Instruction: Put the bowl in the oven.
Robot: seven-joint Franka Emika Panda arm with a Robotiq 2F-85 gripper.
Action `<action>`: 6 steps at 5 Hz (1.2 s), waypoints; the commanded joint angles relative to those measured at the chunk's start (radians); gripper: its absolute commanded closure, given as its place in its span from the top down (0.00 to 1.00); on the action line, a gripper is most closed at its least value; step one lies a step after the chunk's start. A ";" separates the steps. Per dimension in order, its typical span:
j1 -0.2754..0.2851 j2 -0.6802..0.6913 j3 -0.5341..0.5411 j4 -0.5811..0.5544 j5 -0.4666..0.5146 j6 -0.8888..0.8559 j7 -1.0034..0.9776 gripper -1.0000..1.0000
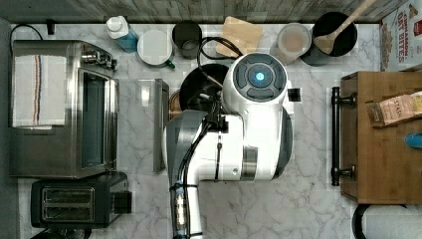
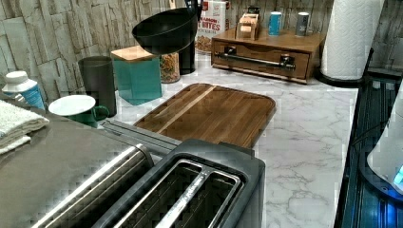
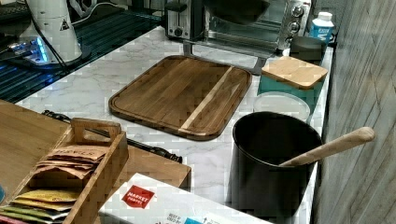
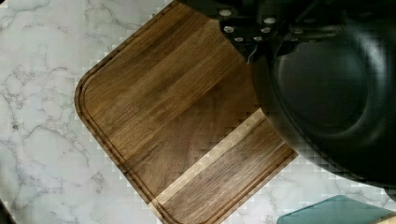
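Top view: my arm hides part of the bowl; the oven lies toward the top view's left, door down. Left view: bowl aloft above the cutting board. Wrist view: my hand pinching the bowl's rim.

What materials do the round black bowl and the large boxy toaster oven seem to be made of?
Round black bowl: matte black, perhaps plastic or coated metal; dull sheen, so uncertain. Large boxy toaster oven: brushed stainless steel, with streaky grey reflections, and its open door looks glazed.
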 commanded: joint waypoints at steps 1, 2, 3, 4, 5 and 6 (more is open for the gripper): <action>0.023 0.019 0.031 0.033 0.023 0.038 -0.176 0.00; 0.058 0.017 0.066 0.032 0.023 0.066 -0.350 0.00; 0.093 0.001 0.106 0.008 0.047 0.134 -0.528 0.00; 0.129 0.023 0.132 0.021 0.051 0.138 -0.611 0.00; 0.133 0.034 0.150 0.002 0.093 0.149 -0.645 0.00; 0.129 0.072 0.171 0.005 0.123 0.114 -0.650 0.00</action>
